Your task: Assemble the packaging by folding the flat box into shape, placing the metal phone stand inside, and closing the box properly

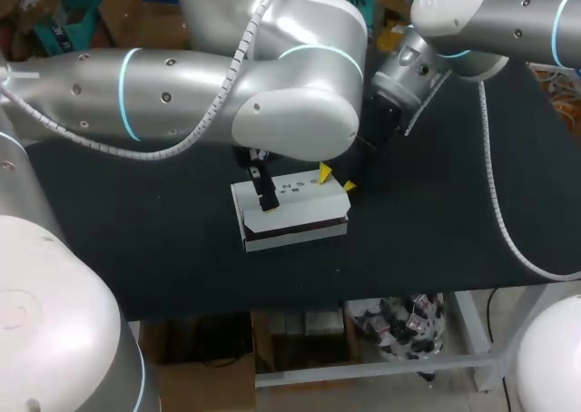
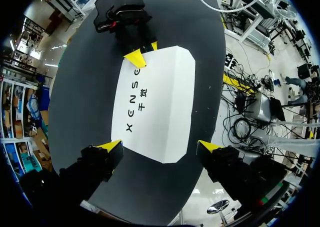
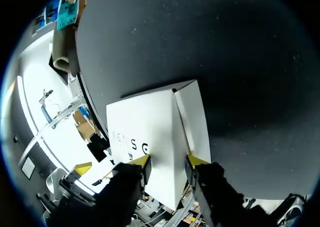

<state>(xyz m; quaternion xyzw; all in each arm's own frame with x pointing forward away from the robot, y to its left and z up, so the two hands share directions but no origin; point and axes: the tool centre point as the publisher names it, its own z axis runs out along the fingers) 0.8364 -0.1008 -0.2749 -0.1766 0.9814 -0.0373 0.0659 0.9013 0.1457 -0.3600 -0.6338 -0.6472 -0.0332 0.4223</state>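
A white box (image 1: 290, 214) with black lettering on its lid lies in the middle of the black table; its lid (image 2: 157, 102) is not fully closed. My left gripper (image 2: 161, 147) hovers over the box, open wide, one yellow tip on each side of the box's near end; one of its black fingers (image 1: 263, 192) shows above the lid. My right gripper (image 3: 169, 160) sits at the box's far right corner (image 1: 336, 180), one yellow tip against the lid (image 3: 142, 132) and the other against the side panel (image 3: 196, 122). No metal phone stand shows in any view.
The black table (image 1: 436, 221) stretches to both sides of the box. Its front edge (image 1: 363, 294) runs a short way in front of the box. My left arm's bulky elbow (image 1: 300, 94) hangs over the area behind the box.
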